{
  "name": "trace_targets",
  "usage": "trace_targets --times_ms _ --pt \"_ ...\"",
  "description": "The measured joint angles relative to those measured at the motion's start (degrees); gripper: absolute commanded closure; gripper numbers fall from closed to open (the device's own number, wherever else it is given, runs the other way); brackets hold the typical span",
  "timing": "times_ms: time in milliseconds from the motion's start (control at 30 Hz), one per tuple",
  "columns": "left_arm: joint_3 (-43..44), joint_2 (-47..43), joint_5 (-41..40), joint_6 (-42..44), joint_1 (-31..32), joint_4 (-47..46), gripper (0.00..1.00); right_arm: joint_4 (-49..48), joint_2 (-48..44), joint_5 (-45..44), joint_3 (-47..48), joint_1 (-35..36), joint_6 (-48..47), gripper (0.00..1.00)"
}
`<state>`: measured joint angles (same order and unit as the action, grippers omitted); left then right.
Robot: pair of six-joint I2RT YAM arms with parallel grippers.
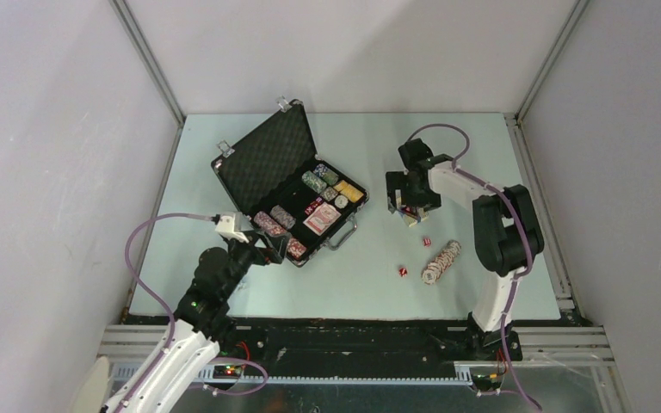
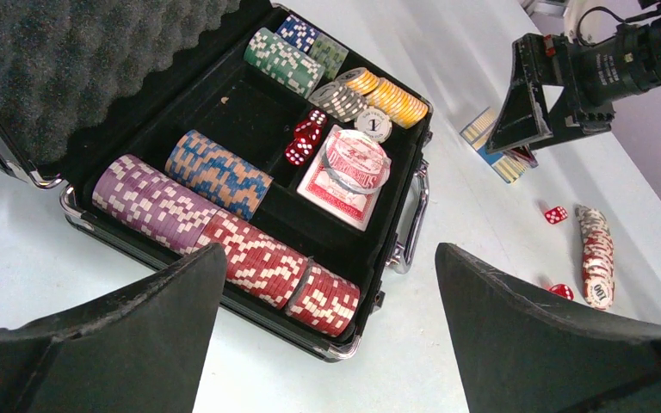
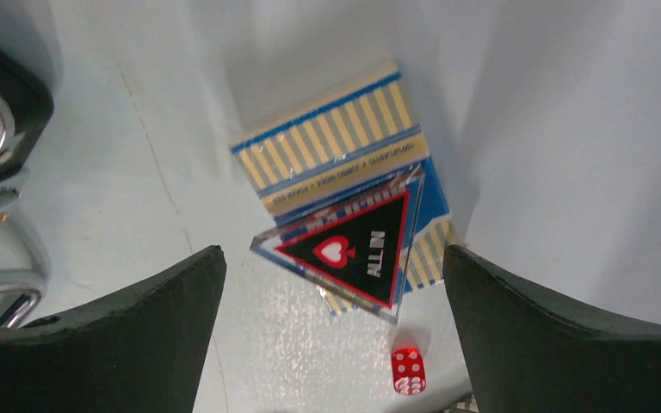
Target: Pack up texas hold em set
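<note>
The card deck (image 3: pixel 331 142) is seemingly being targeted by the right gripper (image 3: pixel 331 258), held wide and empty like the left gripper (image 2: pixel 329 251). Lowering, then closing, is being required.

We count one open case (image 1: pixel 268 159), at ten o'clock on the table. There are two card decks: a red deck (image 2: pixel 337 191) in the case and a striped deck (image 3: pixel 327 142) at three o'clock. One triangular plaque (image 3: pixel 357 249) lies on the striped deck. Two loose dice (image 1: pixel 403 271) sit at four and five o'clock, and the dice cluster (image 2: pixel 305 138) in the case is too tight to count. One loose chip row (image 1: pixel 441 261) lies at four o'clock. The cased chips (image 2: pixel 219 176) make nine colour groups.
</note>
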<state>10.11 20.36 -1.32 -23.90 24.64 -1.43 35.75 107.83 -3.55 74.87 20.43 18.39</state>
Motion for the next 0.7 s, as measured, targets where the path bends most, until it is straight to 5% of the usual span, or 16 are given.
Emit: trace_targets --times_ms 467,700 --pt "0.00 -0.09 -0.07 0.00 0.00 0.15 0.02 1.77 5.95 -5.11 6.05 0.74 -2.56 0.04" --pt "0.00 0.09 -0.07 0.00 0.00 0.26 0.02 1.86 6.16 -2.64 6.05 -0.90 -2.80 0.48"
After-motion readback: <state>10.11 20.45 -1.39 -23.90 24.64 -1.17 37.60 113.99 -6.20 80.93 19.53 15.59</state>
